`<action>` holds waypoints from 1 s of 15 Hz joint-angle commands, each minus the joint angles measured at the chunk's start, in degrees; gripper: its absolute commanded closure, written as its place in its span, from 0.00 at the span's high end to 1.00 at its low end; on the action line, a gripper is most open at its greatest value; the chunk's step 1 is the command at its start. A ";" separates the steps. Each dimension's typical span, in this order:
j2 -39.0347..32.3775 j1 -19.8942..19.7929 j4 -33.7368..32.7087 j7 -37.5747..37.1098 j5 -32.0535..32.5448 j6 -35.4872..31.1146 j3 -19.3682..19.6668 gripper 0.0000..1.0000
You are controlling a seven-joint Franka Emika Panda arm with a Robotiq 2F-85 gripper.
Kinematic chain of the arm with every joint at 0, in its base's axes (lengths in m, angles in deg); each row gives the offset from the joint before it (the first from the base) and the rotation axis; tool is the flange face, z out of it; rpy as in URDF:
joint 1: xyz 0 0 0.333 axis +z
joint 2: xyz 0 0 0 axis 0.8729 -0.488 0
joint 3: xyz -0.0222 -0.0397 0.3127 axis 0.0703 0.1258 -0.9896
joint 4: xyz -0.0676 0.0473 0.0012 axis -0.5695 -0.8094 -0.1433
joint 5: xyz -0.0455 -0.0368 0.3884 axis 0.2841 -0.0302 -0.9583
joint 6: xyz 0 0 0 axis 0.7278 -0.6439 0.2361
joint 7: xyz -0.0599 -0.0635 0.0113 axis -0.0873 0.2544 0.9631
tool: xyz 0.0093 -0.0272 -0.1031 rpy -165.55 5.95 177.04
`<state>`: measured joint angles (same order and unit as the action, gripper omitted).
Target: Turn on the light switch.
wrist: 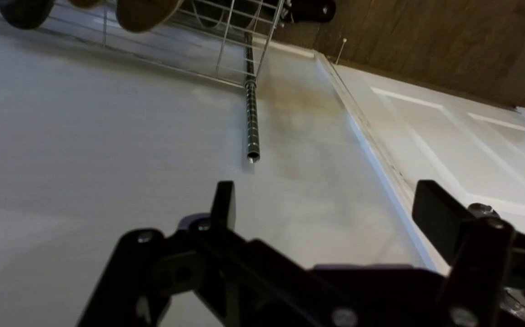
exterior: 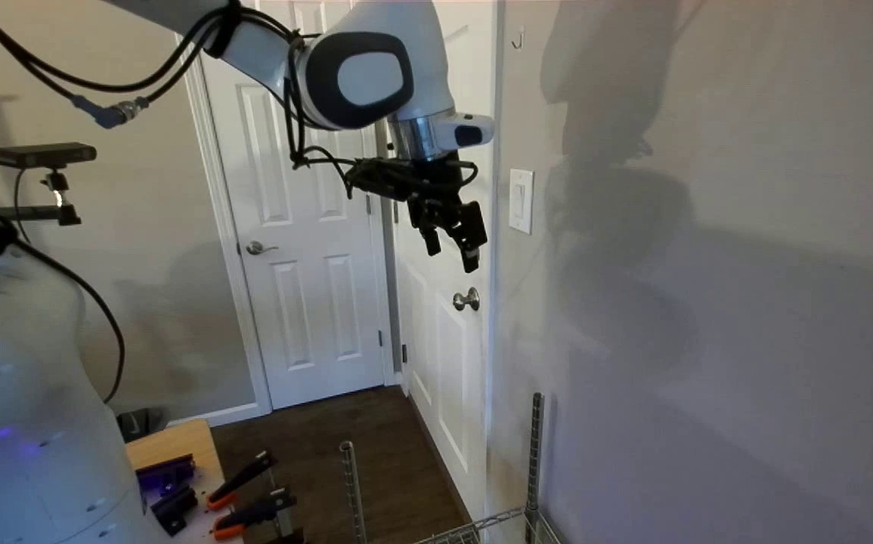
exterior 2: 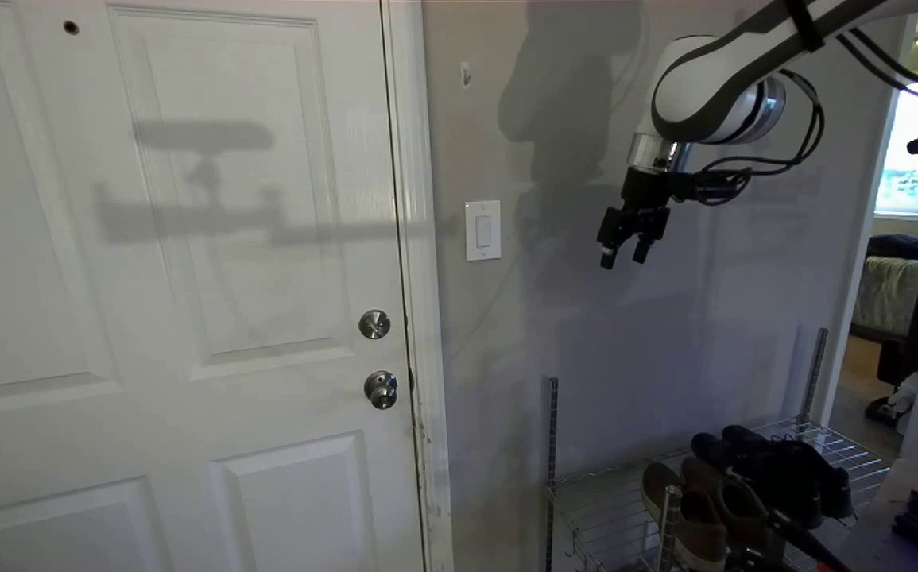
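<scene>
Black gripper (exterior 2: 624,256) is pointing downward in mid-air, hanging apart from the light switch (exterior 2: 483,230) on the wall (exterior 2: 474,334).

I'm seeing its two fingers (wrist: 439,220) standing wide apart, and in the wrist view pale wall is showing through the gap between them. In both exterior views the switch is sitting upright, flat and white against the grey wall, just beside the frame (exterior 2: 419,238) of a white door (exterior 2: 212,302) and higher than the round door knob (exterior 2: 381,390). Above it a small hook (exterior 2: 465,74) is sticking out, and just to one side a big dark shadow (exterior 2: 562,111) is spreading over the wall. A white robot arm (exterior 2: 689,91) is holding the gripper up from above. Lower down, in an exterior view, a wire shelf (exterior 2: 602,508) is holding brown and black shoes (exterior 2: 701,524).
</scene>
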<state>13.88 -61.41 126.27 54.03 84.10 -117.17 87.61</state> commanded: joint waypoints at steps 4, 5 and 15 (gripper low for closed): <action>0.83 -0.38 6.11 -0.99 1.45 -14.68 -2.07 1.00; 0.29 -0.92 6.65 -2.32 2.49 -16.74 -3.01 1.00; -1.57 -2.46 8.88 -9.53 4.37 -33.97 -7.75 1.00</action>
<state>12.29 -64.02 135.19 44.15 88.72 -151.28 79.67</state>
